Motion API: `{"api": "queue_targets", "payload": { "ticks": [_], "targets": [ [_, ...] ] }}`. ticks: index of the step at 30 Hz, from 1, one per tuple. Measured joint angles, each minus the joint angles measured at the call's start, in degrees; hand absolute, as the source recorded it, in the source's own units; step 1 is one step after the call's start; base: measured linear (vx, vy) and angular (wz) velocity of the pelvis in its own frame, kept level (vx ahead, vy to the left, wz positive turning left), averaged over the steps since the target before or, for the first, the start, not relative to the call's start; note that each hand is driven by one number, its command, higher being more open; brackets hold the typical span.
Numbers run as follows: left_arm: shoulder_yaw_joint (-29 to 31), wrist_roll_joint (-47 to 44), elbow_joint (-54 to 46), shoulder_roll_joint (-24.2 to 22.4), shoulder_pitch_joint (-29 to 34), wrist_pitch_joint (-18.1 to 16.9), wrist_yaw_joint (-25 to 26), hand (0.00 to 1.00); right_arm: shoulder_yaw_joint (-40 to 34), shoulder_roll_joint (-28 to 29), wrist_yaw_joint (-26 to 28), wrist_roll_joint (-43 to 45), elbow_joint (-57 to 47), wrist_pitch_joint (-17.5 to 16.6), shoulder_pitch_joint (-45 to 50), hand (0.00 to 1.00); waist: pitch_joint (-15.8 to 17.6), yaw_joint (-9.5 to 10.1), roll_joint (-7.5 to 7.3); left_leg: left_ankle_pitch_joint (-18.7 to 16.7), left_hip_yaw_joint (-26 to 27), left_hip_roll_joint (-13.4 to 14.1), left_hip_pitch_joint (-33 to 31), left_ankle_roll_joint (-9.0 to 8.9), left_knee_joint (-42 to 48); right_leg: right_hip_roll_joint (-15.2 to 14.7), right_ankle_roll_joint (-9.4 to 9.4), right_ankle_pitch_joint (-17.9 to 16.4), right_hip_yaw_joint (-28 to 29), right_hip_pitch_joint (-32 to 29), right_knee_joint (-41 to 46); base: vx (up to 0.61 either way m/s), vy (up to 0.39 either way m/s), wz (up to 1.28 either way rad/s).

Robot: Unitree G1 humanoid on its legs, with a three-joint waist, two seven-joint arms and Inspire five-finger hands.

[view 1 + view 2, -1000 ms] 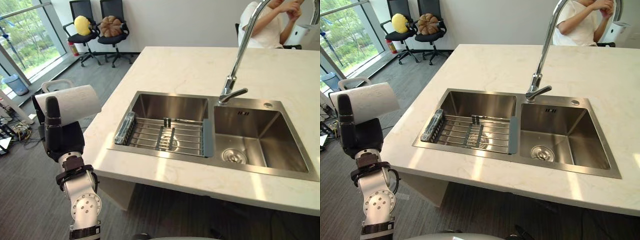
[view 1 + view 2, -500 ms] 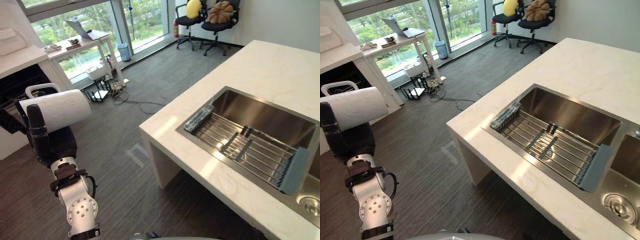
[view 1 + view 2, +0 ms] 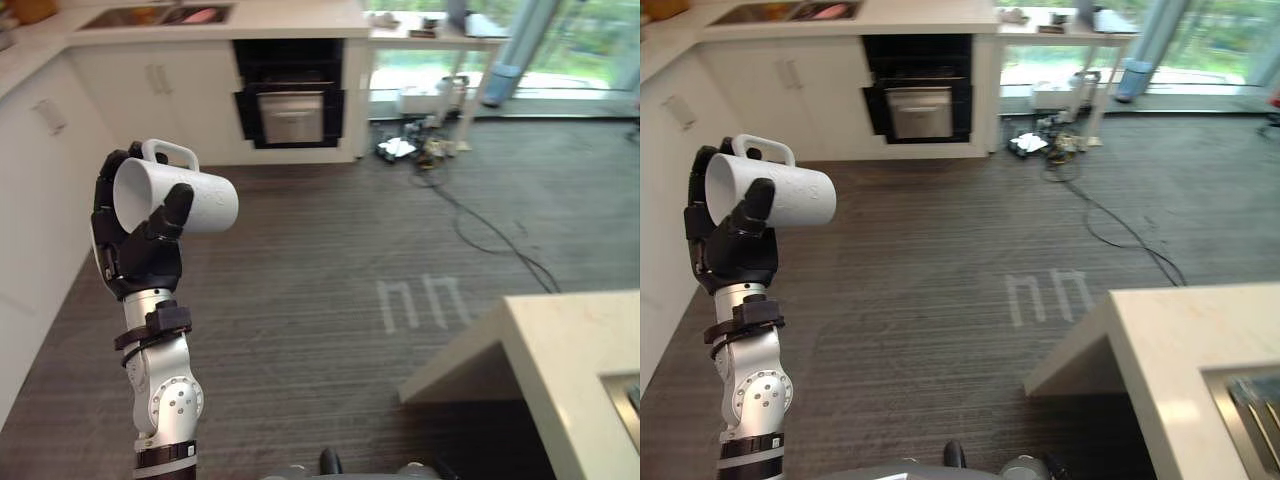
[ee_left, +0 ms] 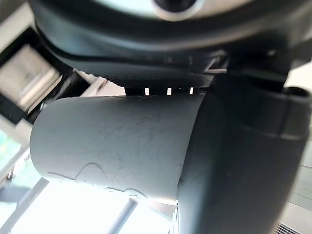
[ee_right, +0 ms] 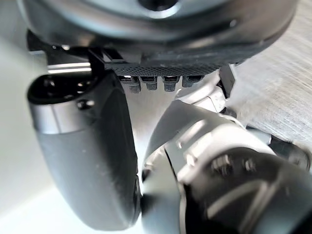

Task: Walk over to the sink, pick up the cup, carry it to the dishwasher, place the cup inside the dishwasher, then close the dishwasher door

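White cup (image 3: 190,198) sideways, handle up, left hand (image 3: 141,256) curled round it, right hand (image 5: 83,146) hard to read

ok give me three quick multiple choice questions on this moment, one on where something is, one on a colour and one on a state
1. Where is the cup?
A) in the left hand
B) on the island counter
C) on the floor

2. What colour is the cup?
A) red
B) blue
C) white

3. How is the cup held?
A) upright, mouth up
B) on its side, handle on top
C) upside down, mouth straight down

Answers:
1 A: the hand is curled round it, raised in front of the robot.
2 C: its whole body is plain white.
3 B: its body runs sideways above the palm, with the handle uppermost.
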Motion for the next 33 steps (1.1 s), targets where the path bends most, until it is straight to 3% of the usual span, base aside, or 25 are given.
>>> {"api": "queue_targets", "payload": {
  "ticks": [2,4,6,8,9,10,12,14,15,16,17,19,26,27,33],
  "targets": [
    [-0.84,2.71,0.0,0.39,-0.05,0.46,0.1,0.0,1.82,0.05,0.0,0.35,0.58,-0.04,-1.52,1.0,-0.07,-0.09,-0.06,-0.15,-6.85,-0.08,0.14,-0.26,1.17,4.07,-0.05,-0.23,7.28,-3.94,-4.16,0.24,-0.044,1.75],
    [-1.53,4.87,0.04,1.43,-0.03,2.02,0.04,0.0,2.77,0.06,-0.07,2.15,0.74,0.02,-1.95,1.0,-0.28,0.05,-0.52,-1.45,-10.17,-0.05,0.86,-2.04,1.47,5.49,0.46,0.1,12.48,-7.05,-6.6,0.22,-0.039,1.63],
    [-0.85,6.73,0.26,1.92,0.4,3.06,0.05,0.0,4.16,0.13,-0.18,2.28,1.21,0.17,-2.35,1.0,-0.95,0.94,-1.69,-2.9,-9.09,-0.24,1.82,-2.86,2.75,4.47,1.25,1.91,11.48,-7.28,-10.04,0.23,-0.022,0.98],
    [-0.48,7.24,0.69,1.84,0.83,4.14,0.06,0.0,5.42,0.37,-0.14,2.0,1.92,0.7,-2.6,1.0,-1.81,1.16,-2.65,-3.7,-8.88,-0.27,2.54,-4.19,4.62,4.36,0.34,4.63,9.42,-5.47,-14.68,0.26,-0.051,0.86],
    [-0.62,8.11,0.67,1.64,1.12,4.53,-0.01,0.0,6.36,0.34,-0.11,1.74,2.0,0.98,-2.73,1.0,-2.14,1.05,-2.82,-4.36,-8.46,0.09,3.29,-5.28,4.84,4.87,-0.56,8.62,8.04,-4.0,-18.27,0.26,-0.094,0.82],
    [-0.76,8.36,0.66,1.38,1.45,4.78,-0.07,0.0,6.47,0.25,-0.09,1.69,2.11,1.15,-2.82,1.0,-2.69,0.89,-2.56,-4.75,-8.27,0.43,3.45,-5.8,4.84,5.09,0.06,10.08,7.32,-3.2,-19.25,0.26,-0.097,0.78],
    [-0.32,8.33,0.28,1.05,3.78,5.08,-0.13,0.0,7.46,-0.53,0.2,0.18,3.72,1.01,-4.31,1.0,-4.15,1.39,-1.72,-6.0,-5.2,2.3,3.77,-7.82,5.72,6.84,-0.47,11.85,5.82,0.41,-24.47,0.31,-0.097,0.31],
    [0.39,8.31,0.45,0.28,4.96,5.37,-0.22,0.0,7.67,-0.73,2.72,0.06,5.01,-0.56,-5.27,1.0,-3.73,1.98,-2.46,-8.64,-0.47,2.68,0.22,-9.84,14.62,6.43,-1.55,13.06,6.56,3.96,-27.17,0.29,-0.089,-0.1],
    [0.46,8.33,0.41,-0.07,5.6,5.55,-0.88,0.0,7.99,-0.76,3.28,0.19,5.5,-1.69,-5.99,1.0,-3.42,2.43,-3.17,-11.57,4.55,3.95,0.33,-8.05,12.11,5.91,-1.54,13.05,7.23,5.52,-28.04,0.21,-0.089,-0.2],
    [0.41,8.36,0.29,-0.23,5.62,5.81,-1.35,0.0,8.34,-0.79,3.26,0.3,5.68,-1.91,-6.69,1.0,-3.41,2.3,-3.18,-11.27,5.6,4.86,0.78,-8.74,7.08,5.92,-1.52,13.03,7.2,5.86,-28.3,0.19,-0.029,-0.09],
    [-0.14,8.27,-0.89,-0.93,6.18,6.33,-2.54,0.0,11.76,-1.68,1.82,1.54,5.87,-1.77,-8.34,1.0,-3.94,1.52,-1.96,0.84,8.61,7.89,2.55,-8.03,-2.76,6.9,-0.85,12.57,6.91,6.8,-28.88,0.14,0.047,-0.04],
    [-0.1,8.14,-1.16,-0.75,7.67,6.32,-3.42,0.0,13.57,-2.16,0.91,2.7,5.6,-0.83,-8.93,1.0,-4.71,1.5,-2.29,0.83,9.52,8.01,3.05,-6.97,-2.69,6.98,-0.76,12.55,6.96,7.11,-28.89,0.12,0.054,-0.14],
    [-1.33,8.09,-1.13,-0.13,9.26,6.12,-3.97,0.0,13.49,-1.83,0.21,4.66,5.61,0.01,-9.14,1.0,-4.59,1.31,-2.06,-1.0,11.68,8.63,4.99,-8.19,-1.89,7.53,-0.24,13.07,7.37,9.04,-30.38,0.04,-0.026,-0.17],
    [-5.67,8.18,1.65,0.37,9.83,5.95,-6.62,0.0,12.44,-2.81,1.59,4.51,5.57,-0.95,-7.76,1.0,-4.28,-0.91,1.72,0.67,13.67,11.37,5.83,-9.04,-2.31,10.82,-1.81,15.66,7.63,11.37,-36.02,0.0,-0.011,-0.07],
    [-5.68,8.18,1.65,0.37,9.86,5.95,-6.6,0.0,12.42,-3.0,1.63,4.52,5.54,-0.96,-7.5,1.0,-4.18,-1.16,1.74,0.38,13.74,11.44,5.44,-9.15,-1.65,10.83,-1.87,15.7,8.13,11.23,-36.19,0.0,-0.002,-0.01]
  ]
}}
